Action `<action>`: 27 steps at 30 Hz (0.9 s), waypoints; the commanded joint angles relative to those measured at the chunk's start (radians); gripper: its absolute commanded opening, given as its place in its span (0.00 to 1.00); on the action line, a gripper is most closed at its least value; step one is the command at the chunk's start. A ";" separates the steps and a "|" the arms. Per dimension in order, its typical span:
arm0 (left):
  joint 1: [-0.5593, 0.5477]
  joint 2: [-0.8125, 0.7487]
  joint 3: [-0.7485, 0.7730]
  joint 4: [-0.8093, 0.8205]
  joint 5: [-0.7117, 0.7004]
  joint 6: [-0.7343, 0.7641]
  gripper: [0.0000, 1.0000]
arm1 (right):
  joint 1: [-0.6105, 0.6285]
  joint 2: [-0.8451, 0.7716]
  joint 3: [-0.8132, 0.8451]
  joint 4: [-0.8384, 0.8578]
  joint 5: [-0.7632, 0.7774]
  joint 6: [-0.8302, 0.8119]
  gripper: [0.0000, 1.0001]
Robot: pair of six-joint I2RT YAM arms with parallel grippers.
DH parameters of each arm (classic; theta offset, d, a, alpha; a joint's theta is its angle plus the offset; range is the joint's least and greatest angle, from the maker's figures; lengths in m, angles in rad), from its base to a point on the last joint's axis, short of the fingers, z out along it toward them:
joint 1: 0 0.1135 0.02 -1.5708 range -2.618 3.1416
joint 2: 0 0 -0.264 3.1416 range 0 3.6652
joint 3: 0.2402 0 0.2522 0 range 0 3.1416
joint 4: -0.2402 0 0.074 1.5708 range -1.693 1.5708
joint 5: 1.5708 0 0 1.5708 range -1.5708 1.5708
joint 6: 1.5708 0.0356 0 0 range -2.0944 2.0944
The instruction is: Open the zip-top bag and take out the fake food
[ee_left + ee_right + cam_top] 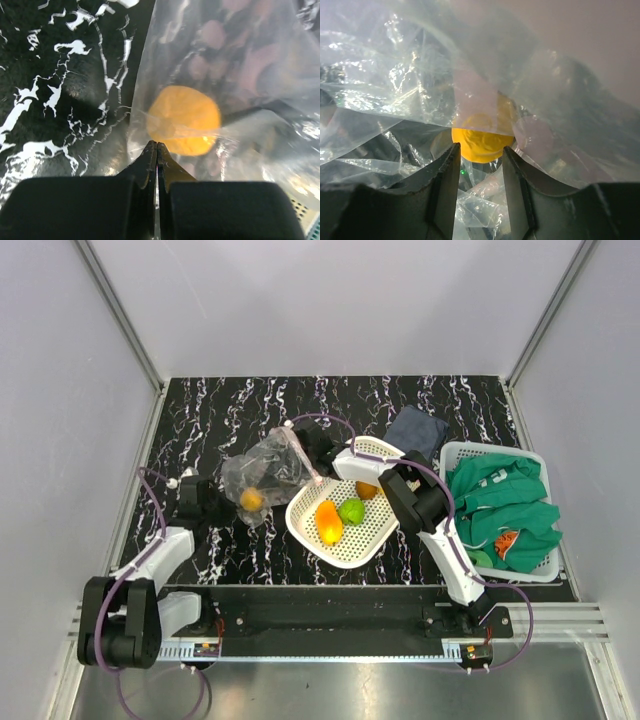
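The clear zip-top bag [268,466] lies left of centre with its pinkish zip strip [303,458] toward the right. One orange fruit [252,498] is inside it and shows through the plastic in the left wrist view [184,120]. My left gripper [222,504] is shut on the bag's lower left edge, its tips [157,144] pressed together on the film. My right gripper [312,452] is open inside the bag's mouth [420,90], its jaws [481,148] either side of the yellow-orange fruit [481,142] and just short of it. An orange-yellow piece [327,521], a green round one [351,510] and an orange one [367,490] lie out of the bag.
Those three fruits lie in a white mesh dish [345,550] at the centre. A dark blue folded cloth [416,430] lies behind it. A white basket [462,452] with green clothing [500,502] stands at the right. Grey walls close in the black marbled table [230,405].
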 commanded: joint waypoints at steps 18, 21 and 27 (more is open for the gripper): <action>-0.007 0.183 0.022 0.278 0.078 0.030 0.00 | 0.028 0.122 0.163 -0.042 -0.029 -0.030 0.65; -0.007 0.191 0.025 0.279 0.079 0.030 0.00 | 0.028 0.171 0.212 -0.059 -0.027 -0.035 0.67; -0.007 0.148 0.017 0.249 0.052 0.036 0.00 | 0.024 0.208 0.254 -0.066 0.011 -0.035 0.76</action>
